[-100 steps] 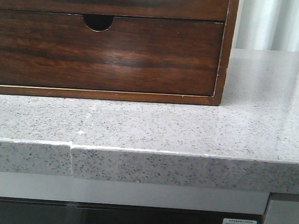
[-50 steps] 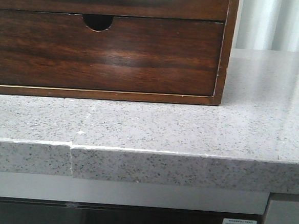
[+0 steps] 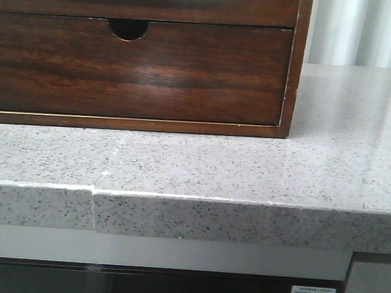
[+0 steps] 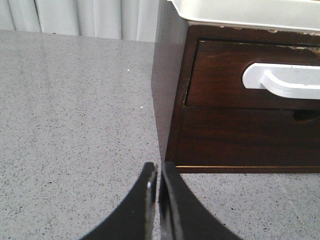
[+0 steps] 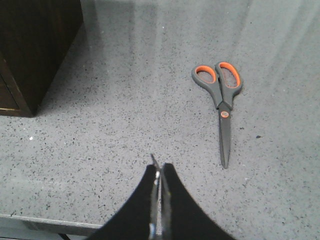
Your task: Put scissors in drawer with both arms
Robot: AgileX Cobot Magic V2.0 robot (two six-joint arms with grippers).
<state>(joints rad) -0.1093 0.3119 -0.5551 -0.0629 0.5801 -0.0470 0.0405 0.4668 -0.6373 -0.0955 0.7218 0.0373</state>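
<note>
The scissors (image 5: pixel 223 102), grey handles with orange lining and blades closed, lie flat on the speckled grey counter, seen only in the right wrist view. My right gripper (image 5: pixel 160 170) is shut and empty, above the counter, apart from the scissors. The drawer (image 3: pixel 158 3) is the upper dark brown front of the wooden cabinet, closed, with a pale round-cornered strip on its face. In the left wrist view the drawer (image 4: pixel 220 75) shows a white handle (image 4: pixel 282 82). My left gripper (image 4: pixel 159 172) is shut and empty, near the cabinet's front corner. Neither gripper shows in the front view.
Below it is a second drawer (image 3: pixel 140 75) with a half-round finger notch (image 3: pixel 128 28), also closed. A white tray (image 4: pixel 250 12) sits on top of the cabinet. The counter's front edge (image 3: pixel 190 216) has a seam at the left. Curtains hang behind.
</note>
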